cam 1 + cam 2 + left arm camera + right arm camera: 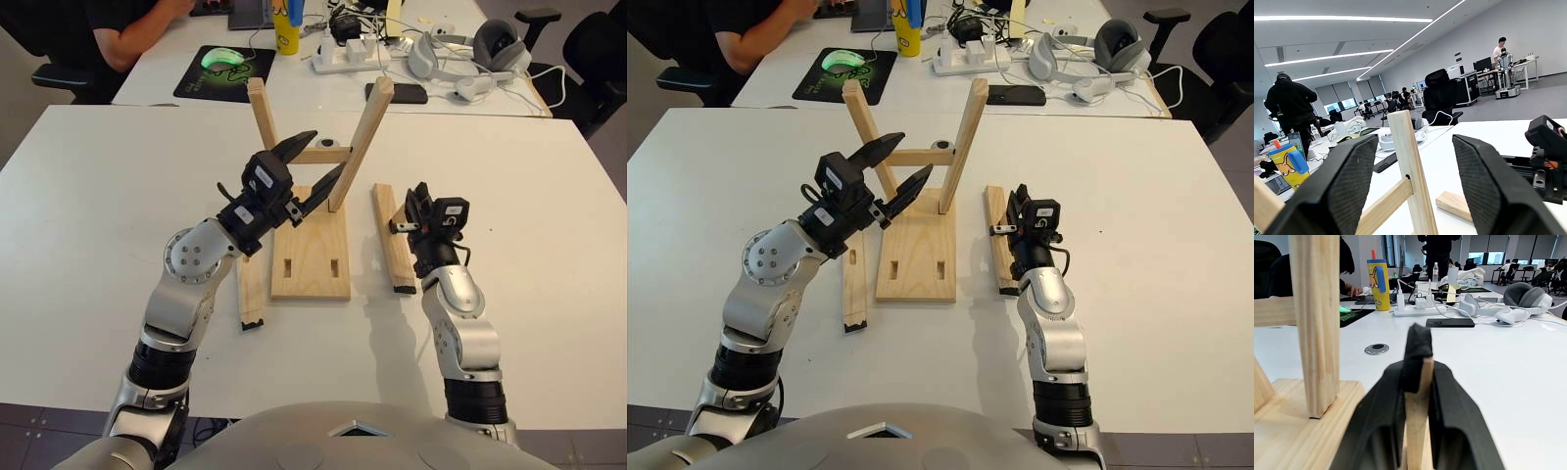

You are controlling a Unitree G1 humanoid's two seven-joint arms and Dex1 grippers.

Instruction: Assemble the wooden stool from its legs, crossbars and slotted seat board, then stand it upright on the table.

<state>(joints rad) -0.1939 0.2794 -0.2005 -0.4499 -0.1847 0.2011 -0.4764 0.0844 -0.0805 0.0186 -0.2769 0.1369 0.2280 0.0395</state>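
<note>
The slotted seat board [312, 257] lies flat on the white table. Two legs [361, 137] stand up from its far end, joined by a crossbar [331, 155]. My left gripper [329, 153] hovers open beside this frame, its fingers above and below the crossbar; in the left wrist view the right-hand leg [1411, 166] stands beyond the gap between the fingers. A loose leg [251, 290] lies left of the board. Another loose leg [394, 245] lies to the right, and my right gripper [411, 208] is shut on a black-tipped crossbar [1417, 396].
A cable grommet [326, 144] sits in the table behind the frame. A second desk behind holds a mouse pad [223, 71], a yellow cup [286, 31], a phone [397, 93] and headphones [465, 54]. A person sits at its left end.
</note>
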